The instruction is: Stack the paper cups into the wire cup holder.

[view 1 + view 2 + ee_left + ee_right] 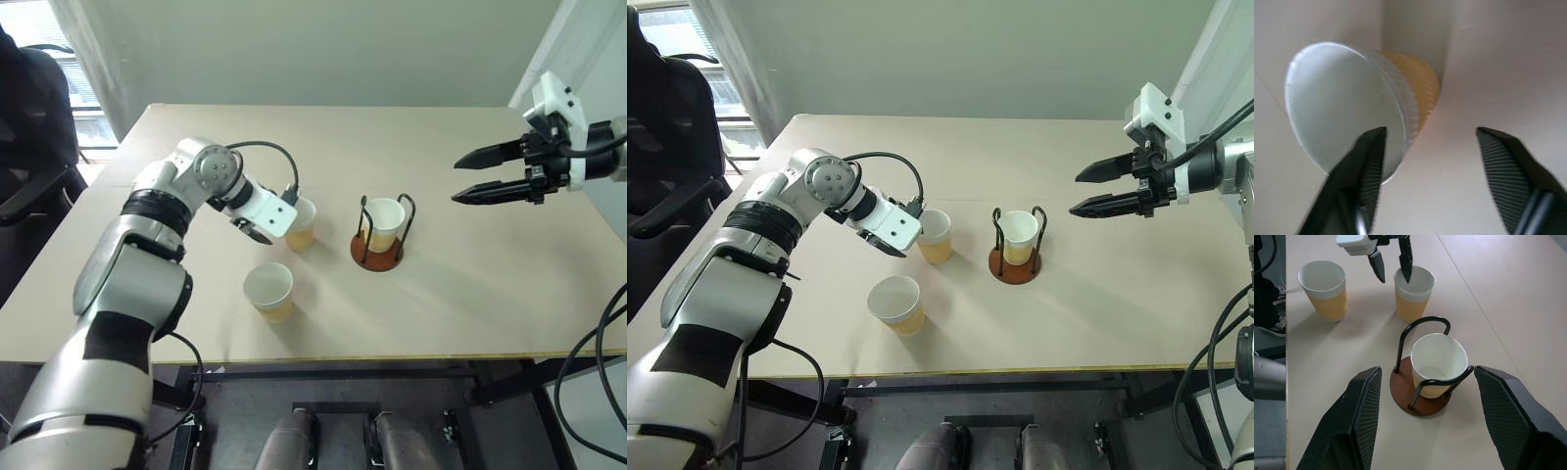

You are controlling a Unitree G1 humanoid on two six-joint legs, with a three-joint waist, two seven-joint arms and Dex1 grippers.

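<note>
One cup sits in the wire cup holder (378,250) at mid-bench; two more stand outside it.

The seated paper cup (1439,363) stands upright between the two black loops on the reddish disc. At about nine o'clock from the holder, close by, stands a second cup (936,236). The left end effector (1392,265) hangs over that cup's rim, one finger inside the mouth and one outside, jaws parted and not closed on the wall. The third cup (269,291) stands at about seven o'clock from the holder, nearer the bench's (470,294) front edge. The right end effector (472,178) hovers at two o'clock, above the bench, jaws part open and empty.
</note>
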